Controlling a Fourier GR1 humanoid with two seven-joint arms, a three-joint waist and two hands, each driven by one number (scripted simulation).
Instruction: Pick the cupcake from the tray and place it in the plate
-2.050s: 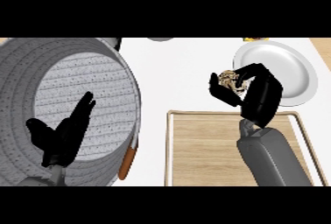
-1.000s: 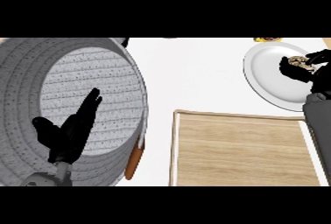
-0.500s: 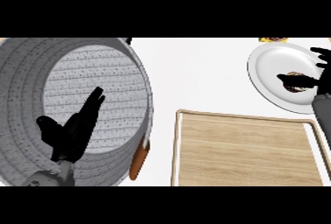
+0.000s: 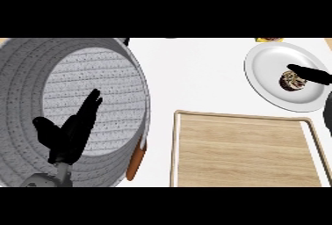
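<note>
The cupcake (image 4: pixel 292 81), dark with a swirled pale top, sits on the white plate (image 4: pixel 269 66) at the upper right. My right hand (image 4: pixel 313 74) shows only as straight black fingers reaching in from the right edge, their tips just above the cupcake and not curled round it. The wooden tray (image 4: pixel 243 149) lies bare at the lower middle and right. My left hand (image 4: pixel 68 132) rests open at the lower left, fingers straight and pointing up over the grey pan.
A large grey pan (image 4: pixel 71 105) fills the left side, with an orange handle (image 4: pixel 135 161) at its lower right rim. A small yellow and dark object (image 4: pixel 269 39) lies beyond the plate at the top edge.
The cupcake has gone from my right hand onto the plate. My right hand has straightened its fingers and drawn back toward the right edge. The left hand has hardly shifted.
</note>
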